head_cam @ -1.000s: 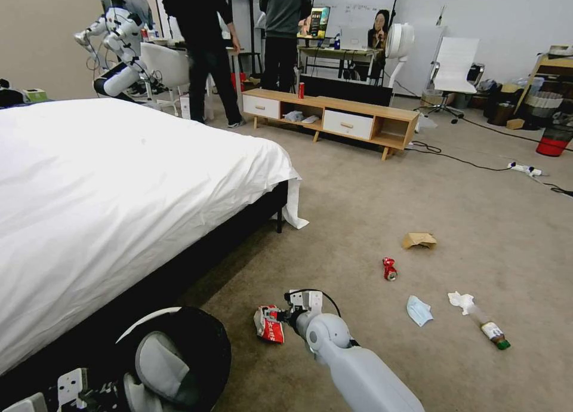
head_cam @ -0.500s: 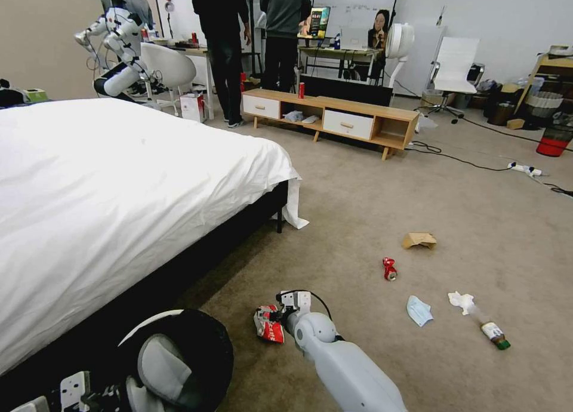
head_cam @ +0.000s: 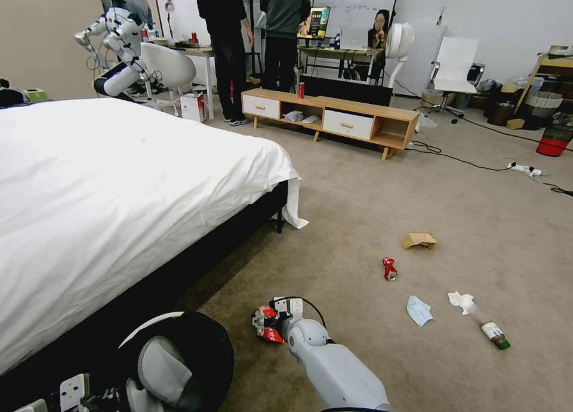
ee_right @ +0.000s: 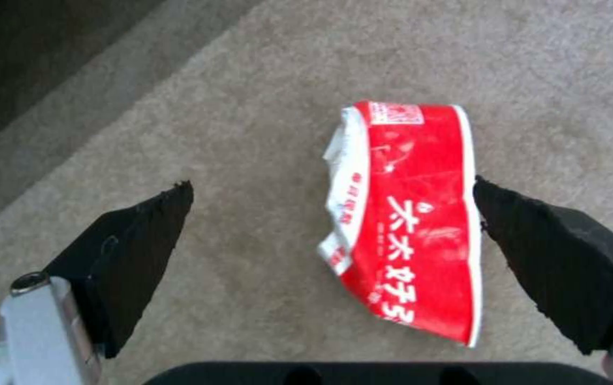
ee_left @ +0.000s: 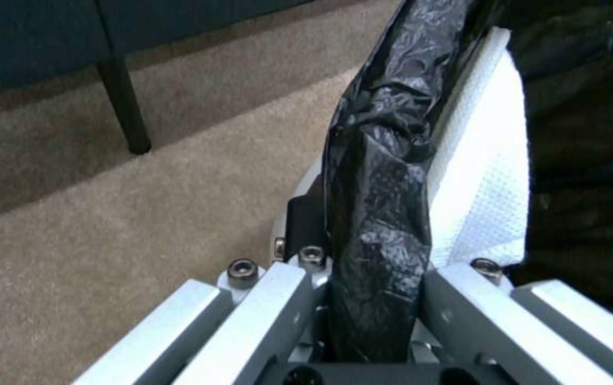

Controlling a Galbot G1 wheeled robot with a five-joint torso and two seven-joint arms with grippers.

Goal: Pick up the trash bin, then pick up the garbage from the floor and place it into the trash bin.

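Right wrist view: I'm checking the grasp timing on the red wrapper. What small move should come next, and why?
Probably shift the right gripper slightly sideways to centre the wrapper, then close. The jaws stand open; the wrapper lies on the carpet between them, close against one pad, far from the other. The left gripper grips the trash bin rim.

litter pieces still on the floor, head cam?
6: wrapper at the right gripper; paper bag; crushed can; mask; tissue; bottle.
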